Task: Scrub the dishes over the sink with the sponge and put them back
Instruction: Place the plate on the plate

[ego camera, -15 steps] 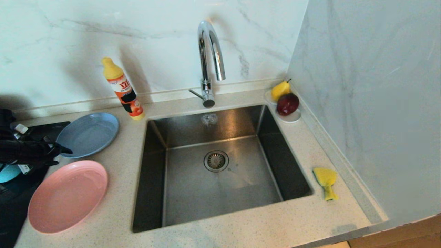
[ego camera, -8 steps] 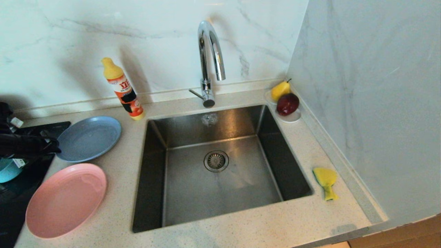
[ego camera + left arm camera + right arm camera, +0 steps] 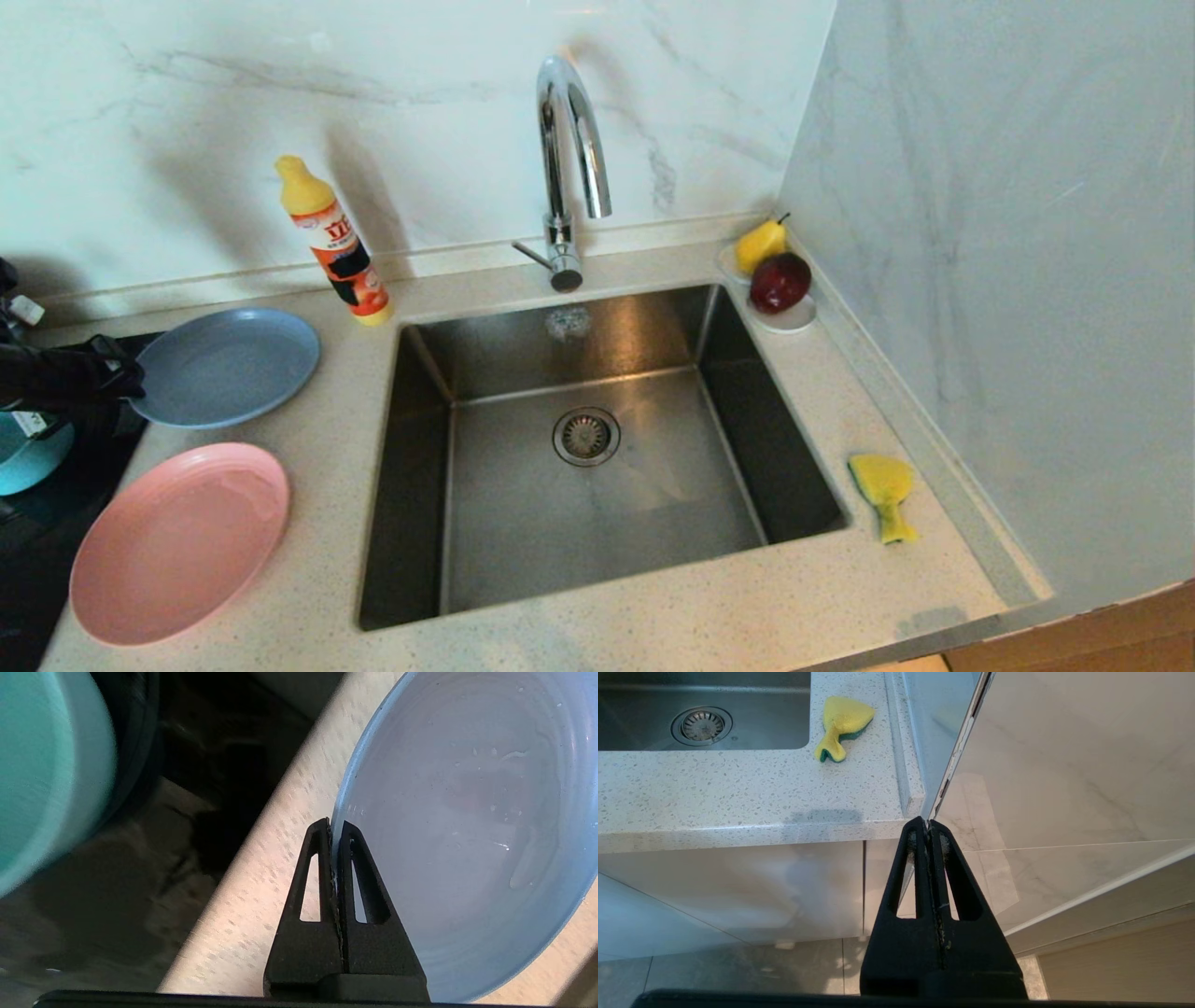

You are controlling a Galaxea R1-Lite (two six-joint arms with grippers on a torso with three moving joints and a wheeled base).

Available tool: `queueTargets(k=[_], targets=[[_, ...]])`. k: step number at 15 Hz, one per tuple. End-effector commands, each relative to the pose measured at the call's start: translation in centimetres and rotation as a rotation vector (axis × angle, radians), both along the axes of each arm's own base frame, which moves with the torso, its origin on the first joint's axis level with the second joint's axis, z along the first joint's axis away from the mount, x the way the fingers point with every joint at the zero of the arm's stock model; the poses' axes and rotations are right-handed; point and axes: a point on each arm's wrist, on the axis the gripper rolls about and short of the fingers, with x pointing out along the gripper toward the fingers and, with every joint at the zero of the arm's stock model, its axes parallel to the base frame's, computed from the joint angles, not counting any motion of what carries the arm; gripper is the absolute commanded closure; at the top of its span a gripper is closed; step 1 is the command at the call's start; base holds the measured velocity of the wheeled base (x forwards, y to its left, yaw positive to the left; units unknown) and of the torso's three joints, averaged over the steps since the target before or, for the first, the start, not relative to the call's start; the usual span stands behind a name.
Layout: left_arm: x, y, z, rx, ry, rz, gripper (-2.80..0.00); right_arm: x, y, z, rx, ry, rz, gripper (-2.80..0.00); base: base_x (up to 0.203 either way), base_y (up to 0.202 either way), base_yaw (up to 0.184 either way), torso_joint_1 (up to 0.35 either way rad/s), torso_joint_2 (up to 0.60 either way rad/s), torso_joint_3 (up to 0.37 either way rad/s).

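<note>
My left gripper point(image 3: 131, 378) point(image 3: 334, 826) is shut on the left rim of the blue plate point(image 3: 224, 367) point(image 3: 467, 812), left of the sink point(image 3: 597, 523). The pink plate point(image 3: 177, 541) lies on the counter in front of the blue one. The teal bowl point(image 3: 28, 457) point(image 3: 42, 765) stands at the far left, partly hidden by my arm. The bent yellow-and-green sponge point(image 3: 882, 490) point(image 3: 843, 723) lies on the counter right of the sink. My right gripper point(image 3: 928, 823) is shut on nothing, parked above counter height, just past the front edge.
A chrome tap point(image 3: 569, 140) arches over the sink's back edge. A yellow-capped detergent bottle point(image 3: 336, 243) stands behind the blue plate. A white saucer point(image 3: 794, 320) with a pear and a red fruit sits in the back right corner. A black hob point(image 3: 56, 523) lies far left.
My left gripper has shut on the blue plate's rim and drawn back to the left, and the plate has shifted slightly left with it. The right arm has not moved.
</note>
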Motion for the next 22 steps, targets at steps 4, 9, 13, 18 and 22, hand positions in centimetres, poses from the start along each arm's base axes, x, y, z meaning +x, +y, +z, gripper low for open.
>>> queueTargets(k=[4,9,13,18,22], targets=[[-1.2,-0.2,2.6,0.045,-0.031,0.011,0.0,0.0,0.0,0.0,0.0,0.001,0.001,0.0,0.0,0.0,0.0,0.0,0.0,0.0],[-3.2,-1.4,5.6,0.099,-0.045,0.026,0.0,0.0,0.0,0.0,0.0,0.001,0.001,0.0,0.0,0.0,0.0,0.0,0.0,0.0],[-4.6,-1.0,6.9,0.171,-0.034,0.079,0.0,0.0,0.0,0.0,0.0,0.001,0.001,0.0,0.0,0.0,0.0,0.0,0.0,0.0],[-7.8,-2.0,8.5,0.184,0.0,0.081,0.0,0.0,0.0,0.0,0.0,0.001,0.001,0.0,0.0,0.0,0.0,0.0,0.0,0.0],[-10.1,-3.8,8.7,0.175,0.016,0.076,0.0,0.0,0.0,0.0,0.0,0.001,0.001,0.0,0.0,0.0,0.0,0.0,0.0,0.0]])
